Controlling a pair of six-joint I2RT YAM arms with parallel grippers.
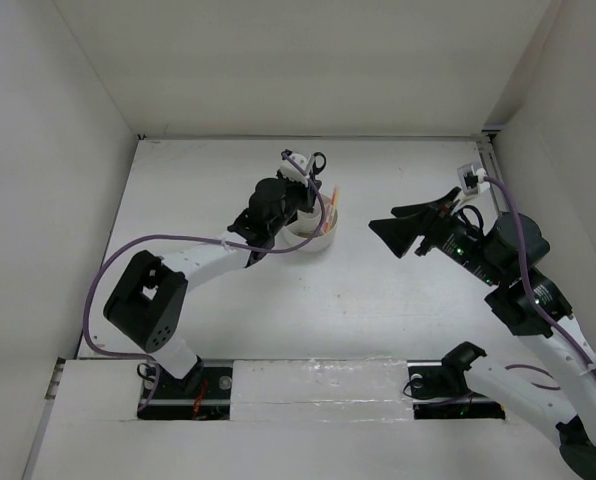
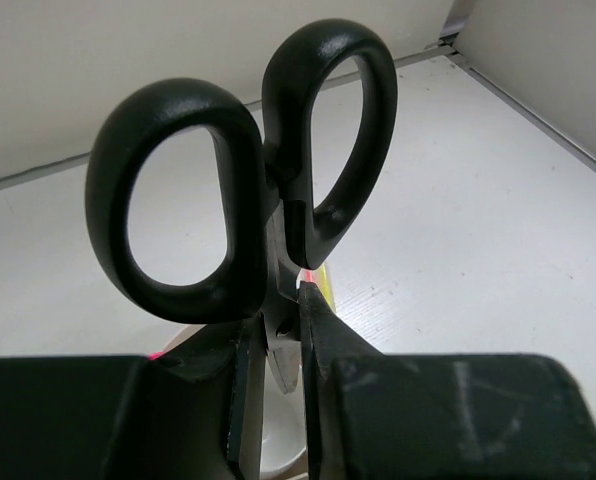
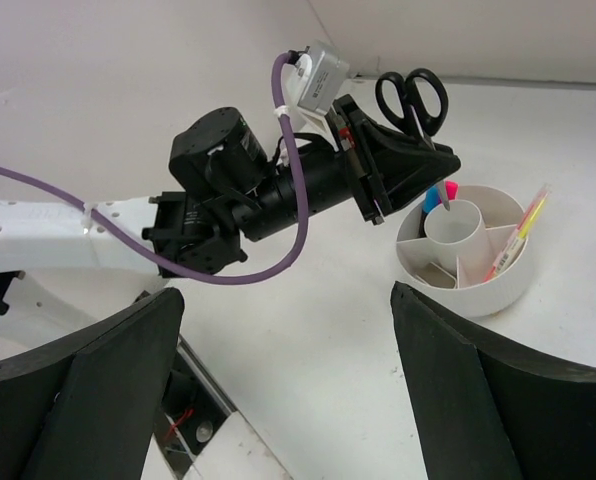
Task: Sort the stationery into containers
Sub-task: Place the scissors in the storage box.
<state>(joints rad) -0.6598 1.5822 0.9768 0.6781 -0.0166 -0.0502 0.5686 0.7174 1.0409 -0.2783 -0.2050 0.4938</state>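
Note:
My left gripper (image 1: 300,192) is shut on the black-handled scissors (image 1: 314,162), handles up and blades pointing down. It holds them over the round white tub (image 1: 323,238). In the left wrist view the scissors (image 2: 238,180) stand between my fingers (image 2: 323,340), with the tub (image 2: 278,445) below. The right wrist view shows the scissors (image 3: 411,98) above the divided tub (image 3: 473,295). The tub holds pink and blue highlighters (image 3: 442,193), a pale yellow pencil with a red pen (image 3: 518,232), and a tan eraser (image 3: 434,273). My right gripper (image 1: 400,226) is open and empty, right of the tub.
White walls close in the table on the left, back and right. The left arm's purple cable (image 3: 278,260) loops low over the table. The arm bases sit along a white rail (image 1: 308,385) at the near edge.

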